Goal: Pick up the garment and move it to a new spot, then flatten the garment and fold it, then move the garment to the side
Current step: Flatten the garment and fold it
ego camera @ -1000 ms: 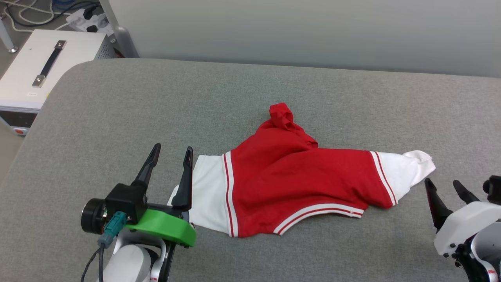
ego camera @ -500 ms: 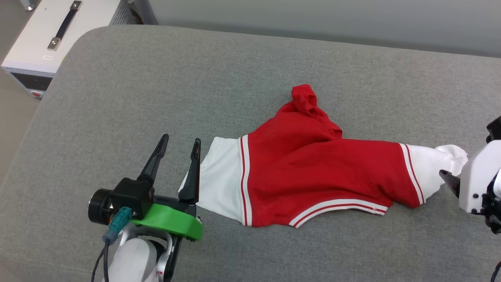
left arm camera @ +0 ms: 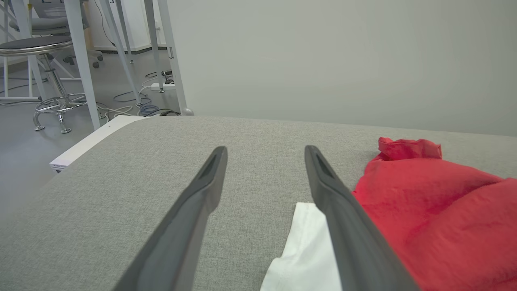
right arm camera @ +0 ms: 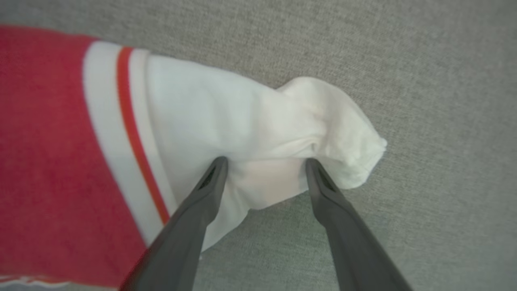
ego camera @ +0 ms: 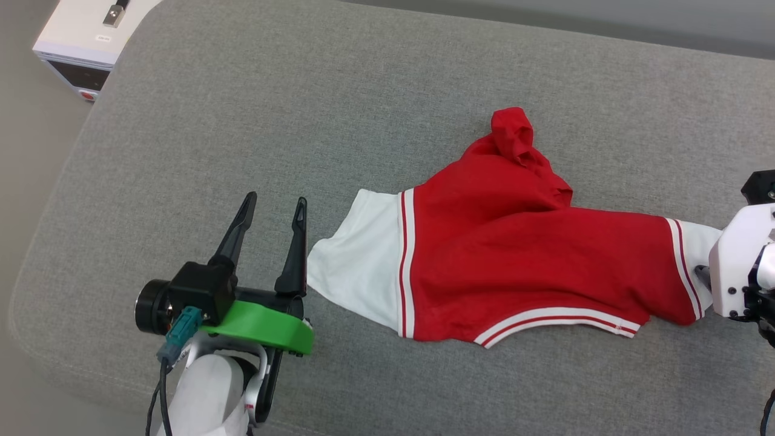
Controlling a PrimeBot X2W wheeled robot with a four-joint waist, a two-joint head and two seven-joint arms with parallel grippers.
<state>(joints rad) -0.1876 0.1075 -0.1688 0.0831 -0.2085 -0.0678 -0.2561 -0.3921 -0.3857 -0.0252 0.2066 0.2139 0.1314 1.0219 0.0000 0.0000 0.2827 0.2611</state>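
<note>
Right pincer (right arm camera: 265,160) straddles white sleeve (right arm camera: 250,117) of rumpled red garment (ego camera: 514,254).

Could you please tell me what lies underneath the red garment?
The garment lies crumpled on the grey padded surface; anything beneath the cloth is covered and cannot be seen.

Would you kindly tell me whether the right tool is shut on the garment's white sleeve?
No, the right tool is open, its jaws standing well apart over the white sleeve of the garment.

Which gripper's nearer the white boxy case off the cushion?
Left. The left gripper is on the white boxy case's side of the red T-shirt; the right gripper is over its far white sleeve.
</note>
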